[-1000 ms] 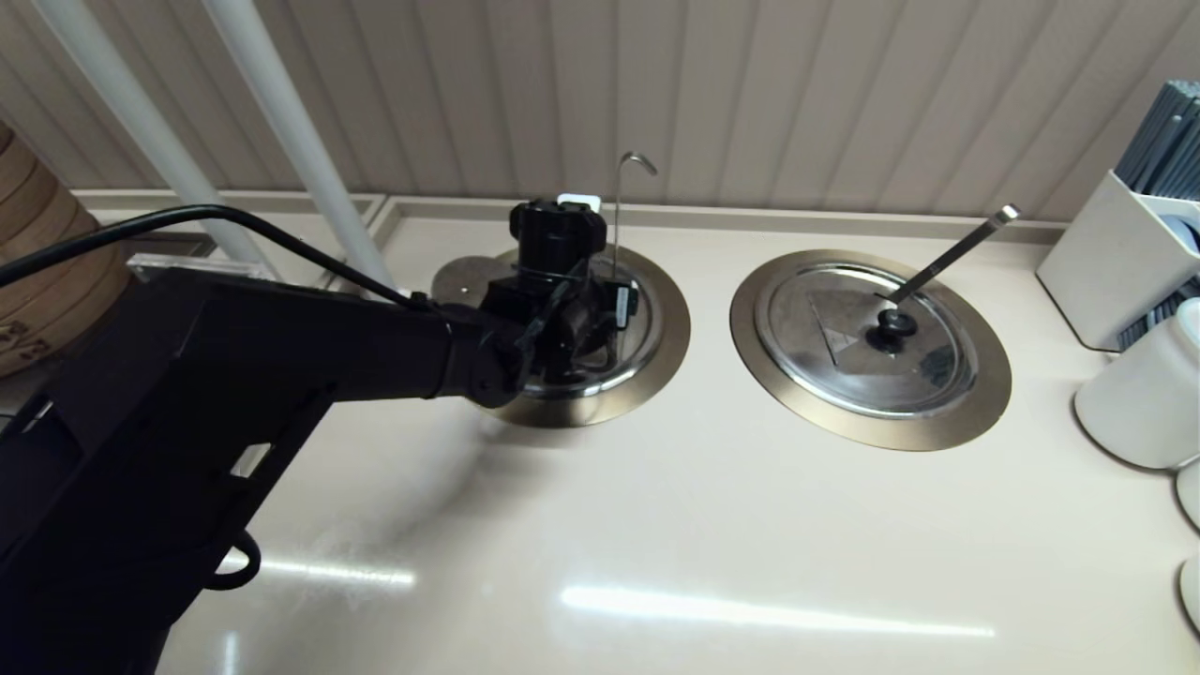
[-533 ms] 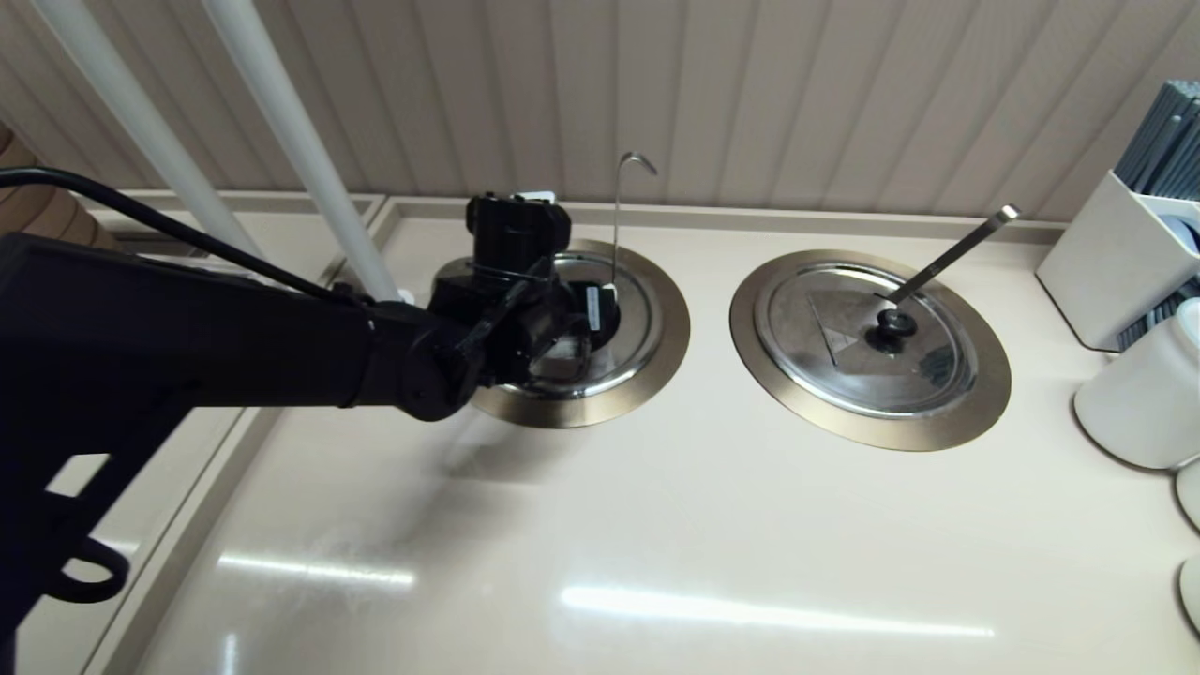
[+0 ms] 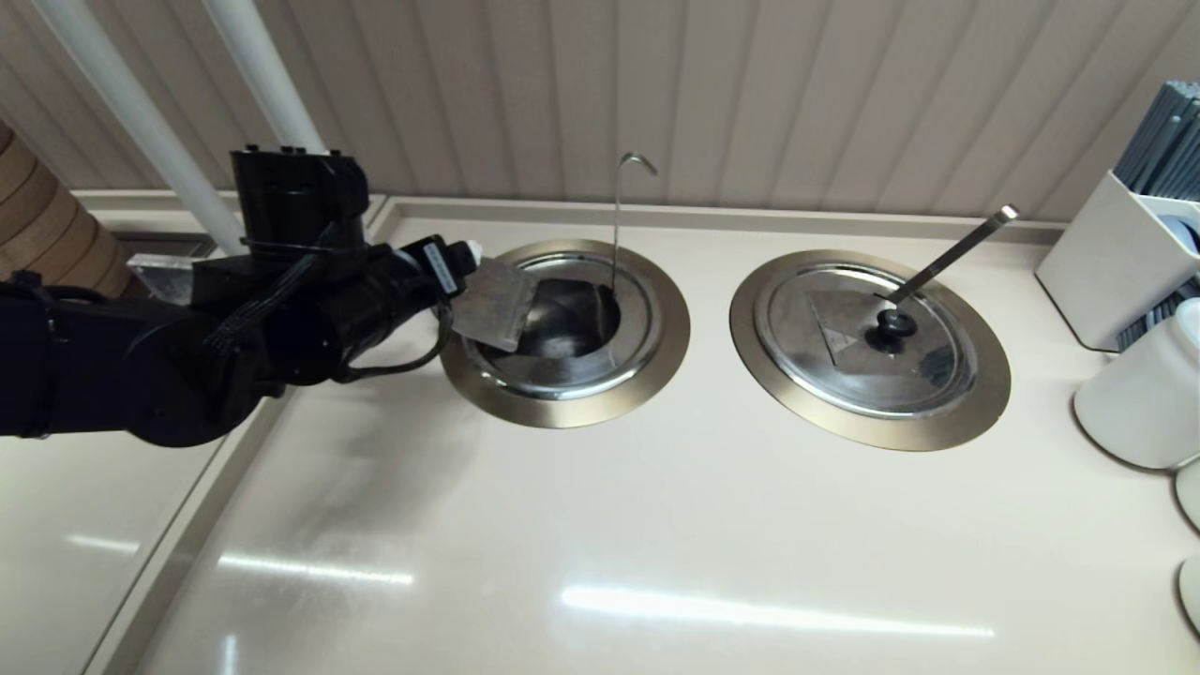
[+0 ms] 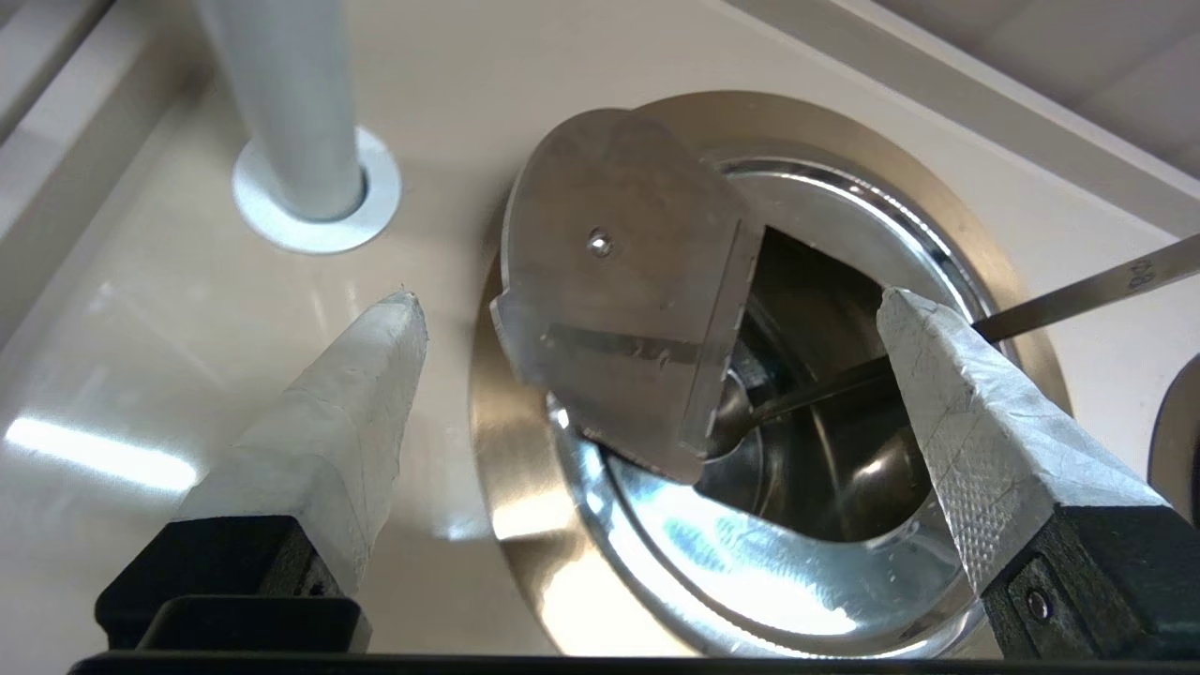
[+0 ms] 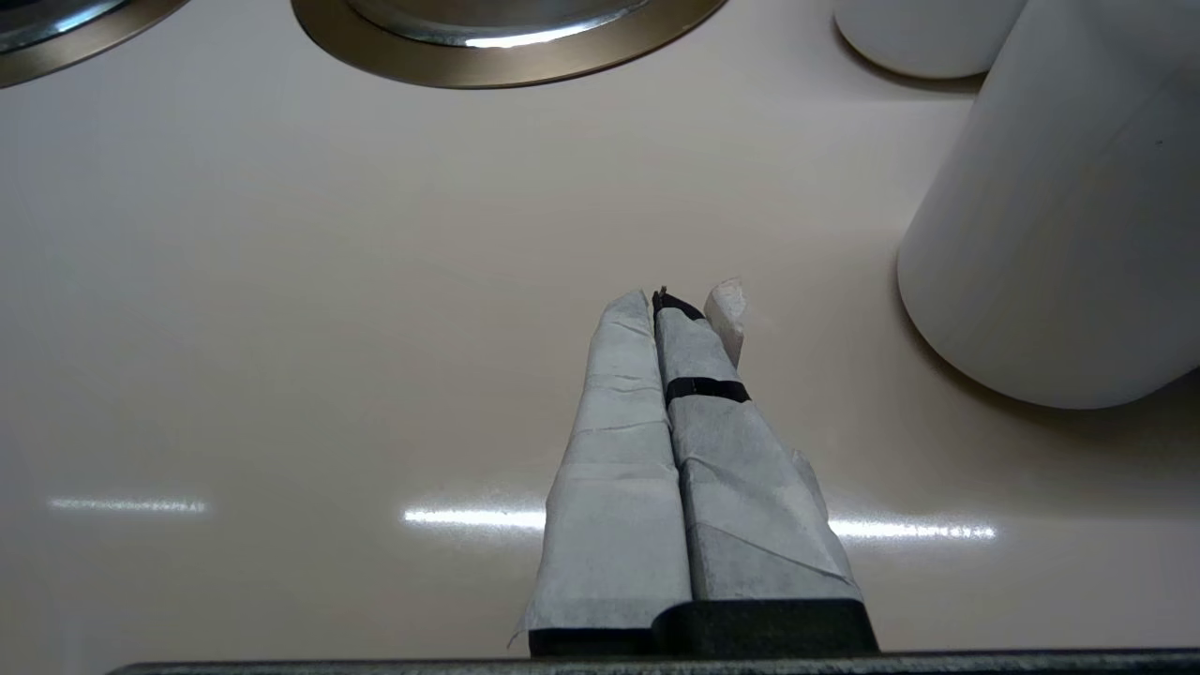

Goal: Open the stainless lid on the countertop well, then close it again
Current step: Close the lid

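Left claw [image 4: 647, 298], what is it doing?
Its two fingers are spread wide and hold nothing. A moment ago it was right over the well [image 3: 667, 330]. Now it has pulled back to the left side of it.

And the stainless lid [image 4: 619, 281]?
It is flipped up. It tilts at the left edge of the well, with its underside showing. Nothing is pinching it.

So what does that mean?
I think the opening part is done. Closing comes next, so the claw must go back and tip the lid down again.

What is in the well?
It is a shiny steel bowl. A ladle [image 4: 741, 417] lies in it, and its thin hooked handle [image 3: 616, 220] sticks straight up. I cannot tell if there is any food.

And the other well?
Its lid [image 3: 834, 352] is shut.

The right claw [image 5: 670, 300]?
Its fingers are pressed together. It waits over the bare tabletop [image 5: 281, 328], near a white pot [image 5: 1050, 234].
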Available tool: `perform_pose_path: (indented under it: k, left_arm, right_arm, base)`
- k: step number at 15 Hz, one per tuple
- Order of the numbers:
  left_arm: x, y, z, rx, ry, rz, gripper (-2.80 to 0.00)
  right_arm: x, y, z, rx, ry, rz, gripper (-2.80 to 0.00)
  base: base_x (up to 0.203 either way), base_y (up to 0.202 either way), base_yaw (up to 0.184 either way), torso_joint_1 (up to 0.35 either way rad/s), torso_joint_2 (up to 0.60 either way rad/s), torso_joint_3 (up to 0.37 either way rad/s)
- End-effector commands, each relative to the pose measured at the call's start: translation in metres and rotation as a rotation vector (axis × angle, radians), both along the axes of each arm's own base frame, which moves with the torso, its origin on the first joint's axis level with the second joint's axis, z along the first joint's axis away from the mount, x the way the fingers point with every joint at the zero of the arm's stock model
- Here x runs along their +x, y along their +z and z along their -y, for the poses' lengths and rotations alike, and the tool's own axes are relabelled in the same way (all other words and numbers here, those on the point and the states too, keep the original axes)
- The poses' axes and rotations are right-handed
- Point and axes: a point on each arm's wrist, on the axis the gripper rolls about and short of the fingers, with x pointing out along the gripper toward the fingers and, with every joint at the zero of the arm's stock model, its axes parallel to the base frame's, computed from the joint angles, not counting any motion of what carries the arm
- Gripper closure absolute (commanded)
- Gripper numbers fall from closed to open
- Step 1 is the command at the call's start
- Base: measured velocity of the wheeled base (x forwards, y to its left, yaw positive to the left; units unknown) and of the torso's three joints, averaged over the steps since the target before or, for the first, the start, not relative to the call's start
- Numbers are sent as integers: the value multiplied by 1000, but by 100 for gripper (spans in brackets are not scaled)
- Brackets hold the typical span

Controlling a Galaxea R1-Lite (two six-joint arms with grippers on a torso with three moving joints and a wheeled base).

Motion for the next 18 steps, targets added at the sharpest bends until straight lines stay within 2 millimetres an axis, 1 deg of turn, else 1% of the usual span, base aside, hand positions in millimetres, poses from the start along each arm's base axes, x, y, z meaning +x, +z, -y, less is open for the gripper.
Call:
perform_pose_path:
  k: [1, 4, 6, 7, 10, 11, 13, 14, 18]
  left_arm:
    - [-13, 3, -9, -12, 12, 6, -280]
    - [-9, -8, -7, -59, 4, -8, -280]
    - [-2, -20, -9, -71, -4, -31, -280]
    - [3, -26, -10, -69, 2, -41, -280]
    - [29, -54, -9, -65, -7, -71, -280]
    - [36, -59, -10, -69, -6, -60, -280]
    - [42, -68, -8, -65, -6, -71, -280]
    - [44, -71, -8, -63, -7, -78, -280]
    - [49, -67, -6, -79, -57, -64, -280]
  right_arm:
    - [0, -1, 0, 1, 1, -4, 0]
    - [0, -1, 0, 1, 0, -4, 0]
    - [0, -1, 0, 1, 0, -4, 0]
    - [0, -1, 0, 1, 0, -4, 0]
    - [0, -1, 0, 1, 1, -4, 0]
    - [0, -1, 0, 1, 0, -4, 0]
    - [0, -1, 0, 0, 0, -4, 0]
    - [0, -1, 0, 1, 0, -4, 0]
    - [0, -1, 0, 1, 0, -4, 0]
  base:
    - [0, 0, 0, 0, 0, 0]
    - [0, 0, 0, 0, 0, 0]
    - [0, 0, 0, 0, 0, 0]
    - [0, 0, 0, 0, 0, 0]
    - [0, 0, 0, 0, 0, 0]
    - [0, 0, 0, 0, 0, 0]
    - [0, 0, 0, 0, 0, 0]
    - [0, 0, 0, 0, 0, 0]
    - [0, 0, 0, 0, 0, 0]
